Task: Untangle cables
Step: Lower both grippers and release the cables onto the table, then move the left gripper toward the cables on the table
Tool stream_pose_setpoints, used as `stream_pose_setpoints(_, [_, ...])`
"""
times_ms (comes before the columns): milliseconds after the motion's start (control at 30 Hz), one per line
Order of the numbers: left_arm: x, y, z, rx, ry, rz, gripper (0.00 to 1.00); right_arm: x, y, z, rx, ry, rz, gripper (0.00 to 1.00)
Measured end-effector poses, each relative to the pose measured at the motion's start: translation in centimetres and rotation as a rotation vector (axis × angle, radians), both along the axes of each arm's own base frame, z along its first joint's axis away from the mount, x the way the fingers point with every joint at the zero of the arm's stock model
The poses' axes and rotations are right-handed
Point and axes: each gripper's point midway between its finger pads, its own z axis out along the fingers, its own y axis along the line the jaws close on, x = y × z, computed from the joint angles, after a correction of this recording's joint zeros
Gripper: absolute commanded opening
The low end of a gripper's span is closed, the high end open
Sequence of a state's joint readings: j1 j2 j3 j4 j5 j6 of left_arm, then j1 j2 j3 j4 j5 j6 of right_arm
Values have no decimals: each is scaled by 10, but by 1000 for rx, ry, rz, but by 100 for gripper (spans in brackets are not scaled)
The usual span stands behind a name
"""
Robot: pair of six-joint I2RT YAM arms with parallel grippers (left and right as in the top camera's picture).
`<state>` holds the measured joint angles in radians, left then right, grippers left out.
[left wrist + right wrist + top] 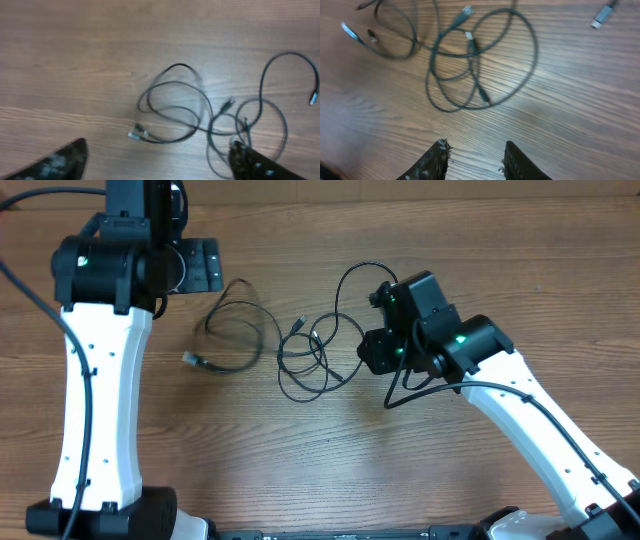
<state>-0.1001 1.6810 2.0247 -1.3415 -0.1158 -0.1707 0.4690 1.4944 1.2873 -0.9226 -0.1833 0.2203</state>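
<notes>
The left arm (100,370) stood at the left edge of the wooden table (330,470). The left gripper (198,266) was held above the far left part of the tabletop. In the left wrist view its two fingers (60,162) sat at opposite bottom corners of the picture, spread wide, with only bare wood and cord between them, so this claw was open and gripped nothing.

Just right of that gripper the cables (322,350) lay flat on the table in two groups. The left coil (175,65) was a loose loop of thin black cord. One silvery plug (190,360) rested at its lower left, and a bend of the loop reached up toward the gripper.

Beside it, near the table's middle, lay the right tangle (535,50). It was made of several overlapping loops with two small plug ends (300,325) lying close together at its upper left. One tall loop (345,275) rose toward the far side. It was not clear whether a strand joined the two groups.

Right of the tangle, the right gripper (476,146) hung over the table at the loops' edge. Its fingers (437,162) stood partly apart with plain wood showing between them, open and gripping no cord. A grey plug (602,15) lay apart on the wood in the upper right corner of that view.
</notes>
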Motion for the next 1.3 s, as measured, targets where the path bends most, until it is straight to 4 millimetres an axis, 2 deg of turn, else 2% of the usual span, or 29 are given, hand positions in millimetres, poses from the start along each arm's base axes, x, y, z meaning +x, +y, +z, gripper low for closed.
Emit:
stream_pose_setpoints(200, [7,-25,-28,-107,94,-63,100,8,-26,-3,-6,34,-98,37])
stream_pose_setpoints(567, [9,-109,-84,-121,256,-333,100,9,-63,-10,-19,109,-229,38])
stream_pose_setpoints(700, [5,-133,-104,-103,311,-401,100,10,-82,-13,-17,145,-311,44])
stream_pose_setpoints(800, [0,-144,-119,-93,361,-429,96,12,-98,-14,-10,165,-372,49])
stream_pose_setpoints(933, [-8,-154,-151,-76,471,-450,93,13,-112,-14,15,190,-426,51])
stream_pose_setpoints(1033, [-12,-159,-178,-58,554,-462,85,13,-116,-14,25,198,-439,52])
stream_pose_setpoints(1133, [-17,-165,-208,-40,638,-478,83,13,-114,-14,33,202,-436,52])
stream_pose_setpoints(1300, [-26,-175,-238,-17,719,-501,73,13,-113,-13,37,203,-434,52])
